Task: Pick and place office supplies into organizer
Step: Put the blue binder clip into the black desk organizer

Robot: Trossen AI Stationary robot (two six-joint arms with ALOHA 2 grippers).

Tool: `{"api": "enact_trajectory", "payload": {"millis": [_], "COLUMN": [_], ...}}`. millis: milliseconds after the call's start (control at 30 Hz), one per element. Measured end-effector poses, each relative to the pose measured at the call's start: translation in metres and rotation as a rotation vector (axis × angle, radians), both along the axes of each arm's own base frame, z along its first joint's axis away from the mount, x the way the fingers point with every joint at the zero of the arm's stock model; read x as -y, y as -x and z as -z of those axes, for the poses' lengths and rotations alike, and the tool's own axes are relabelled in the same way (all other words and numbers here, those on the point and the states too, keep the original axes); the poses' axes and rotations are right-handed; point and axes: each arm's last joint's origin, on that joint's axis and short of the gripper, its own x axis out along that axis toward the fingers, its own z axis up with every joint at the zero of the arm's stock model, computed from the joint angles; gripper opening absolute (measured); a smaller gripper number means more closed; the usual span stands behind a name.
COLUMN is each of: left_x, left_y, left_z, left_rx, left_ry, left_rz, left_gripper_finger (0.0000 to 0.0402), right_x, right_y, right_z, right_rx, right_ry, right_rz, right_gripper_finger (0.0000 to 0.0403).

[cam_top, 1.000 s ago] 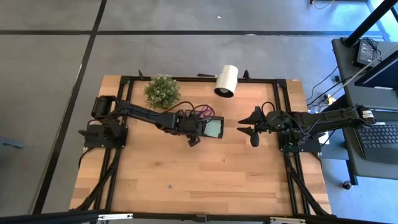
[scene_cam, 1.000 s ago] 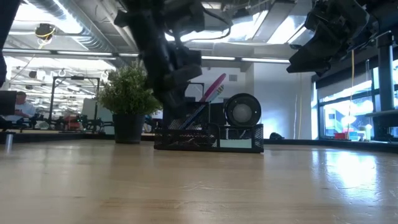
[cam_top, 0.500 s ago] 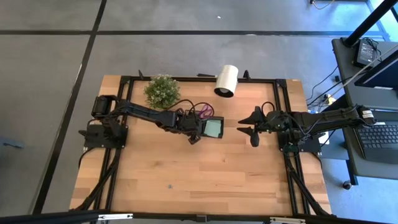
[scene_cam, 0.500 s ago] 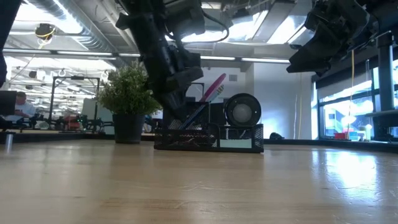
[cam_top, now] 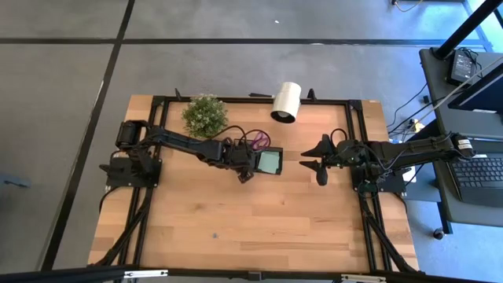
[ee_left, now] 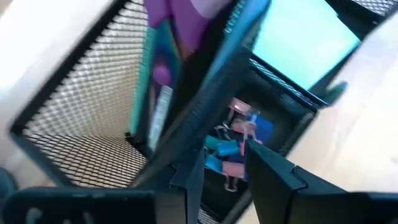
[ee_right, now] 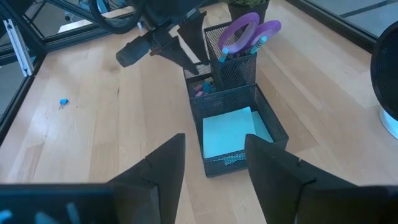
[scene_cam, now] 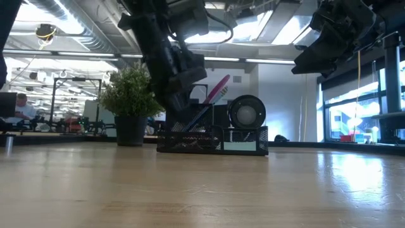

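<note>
Between the earlier high view and now, the left arm is sitting a touch further in over the organizer [cam_top: 263,157], and nothing else on the table is shifting. In the left wrist view, the left gripper [ee_left: 225,173] is hanging over the small clips compartment; its fingers are standing apart with nothing between them, so it is looking like a release just made, though that is a judgement. Colourful small clips [ee_left: 236,146] are lying in that compartment directly under the fingertips.

Progress is looking nearly complete. In the right wrist view, the purple-handled scissors [ee_right: 245,31] are standing upright in the taller cup, with pens [ee_right: 260,42] beside them, and the light green sticky-note pad [ee_right: 230,132] is lying flat in the low tray section. The organizer is sitting near table centre, slightly toward 12 o'clock, at roughly 4 o'clock from the potted plant [cam_top: 205,115] and 7 o'clock from the white roll [cam_top: 286,101].

Still outstanding: one tiny blue clip [ee_right: 63,102] is lying alone on the bare wood, well apart from the organizer; in the high view it is showing as a speck [cam_top: 213,233] toward 6 o'clock of the table. No other loose supplies are showing on the table, as far as the views are letting one tell.

The right gripper [cam_top: 317,165] is waiting at 3 o'clock of the organizer, raised, fingers apart and holding nothing.
</note>
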Motion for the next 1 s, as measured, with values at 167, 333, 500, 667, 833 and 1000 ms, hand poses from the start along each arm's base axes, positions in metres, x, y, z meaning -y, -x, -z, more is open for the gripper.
{"api": "enact_trajectory", "payload": {"millis": [167, 333, 500, 667, 833, 1000], "left_x": [0.003, 0.014, 0.037, 0.073, 0.119, 0.166], "left_y": [0.001, 0.005, 0.014, 0.022, 0.031, 0.048], "left_z": [-0.004, -0.019, -0.041, -0.053, -0.05, -0.044], "left_rx": [0.01, 0.041, 0.073, 0.097, 0.083, 0.049], "left_ry": [0.107, 0.224, 0.218, 0.216, 0.216, 0.183], "left_rz": [0.049, 0.178, 0.408, 0.598, 0.803, 0.943], "left_gripper_finger": [0.0115, 0.0115, 0.0121, 0.014, 0.016, 0.0164], "right_x": [0.0, 0.0, 0.0, 0.0, 0.0, 0.0], "right_y": [0.0, 0.0, 0.0, 0.0, 0.0, 0.0], "right_z": [0.0, 0.0, 0.0, 0.0, 0.0, 0.0], "right_rx": [0.0, -0.004, -0.007, -0.011, -0.015, -0.019], "right_ry": [0.0, 0.012, 0.026, 0.048, 0.07, 0.094], "right_rz": [0.0, -0.005, -0.013, -0.023, -0.034, -0.046], "right_gripper_finger": [0.0171, 0.0171, 0.0171, 0.0171, 0.0171, 0.0171]}}
